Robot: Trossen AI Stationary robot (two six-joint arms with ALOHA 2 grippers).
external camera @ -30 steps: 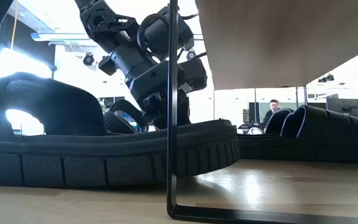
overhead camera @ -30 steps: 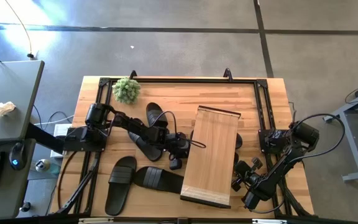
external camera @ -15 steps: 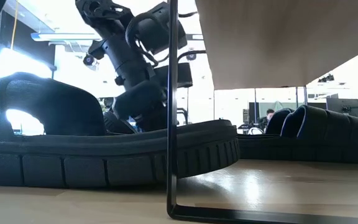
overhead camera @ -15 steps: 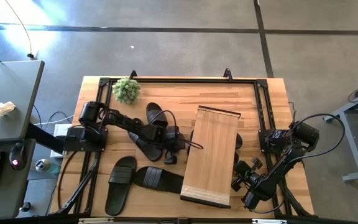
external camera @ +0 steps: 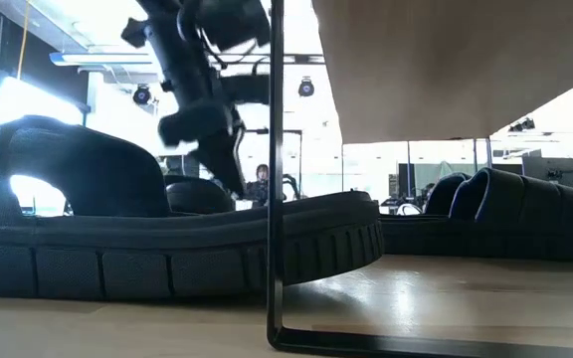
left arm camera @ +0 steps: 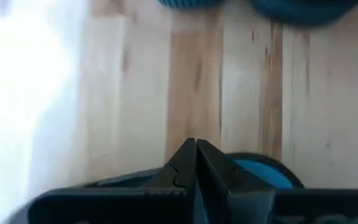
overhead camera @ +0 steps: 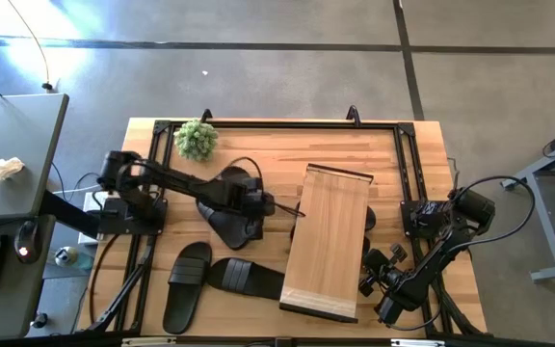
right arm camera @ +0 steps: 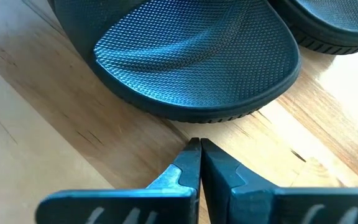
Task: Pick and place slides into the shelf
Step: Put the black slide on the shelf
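The shelf (overhead camera: pixel 328 241) stands right of the table's middle; in the low view its plank (external camera: pixel 446 70) is overhead and its dark frame leg (external camera: pixel 276 179) is in front. Two black slides (overhead camera: pixel 186 285) (overhead camera: pixel 249 278) lie near the front left. Another slide (overhead camera: pixel 227 224) lies under my left arm. My left gripper (left arm camera: pixel 196 147) is shut and raised above the table, left of the shelf, with a slide's toe (left arm camera: pixel 260 174) below it. My right gripper (right arm camera: pixel 199 147) is shut, low at the shelf's right side, just short of a slide's toe (right arm camera: pixel 191 62).
A small green plant (overhead camera: pixel 197 139) stands at the far left. A dark metal frame (overhead camera: pixel 277 125) runs around the tabletop. More slides (external camera: pixel 505 214) lie under the shelf. A large slide (external camera: pixel 167 249) fills the low view's foreground. A desk (overhead camera: pixel 8 164) stands off the table's left.
My left gripper has risen from low beside the shelf's left edge. It has drawn back toward the table's far left and tipped less steeply. It stayed shut.
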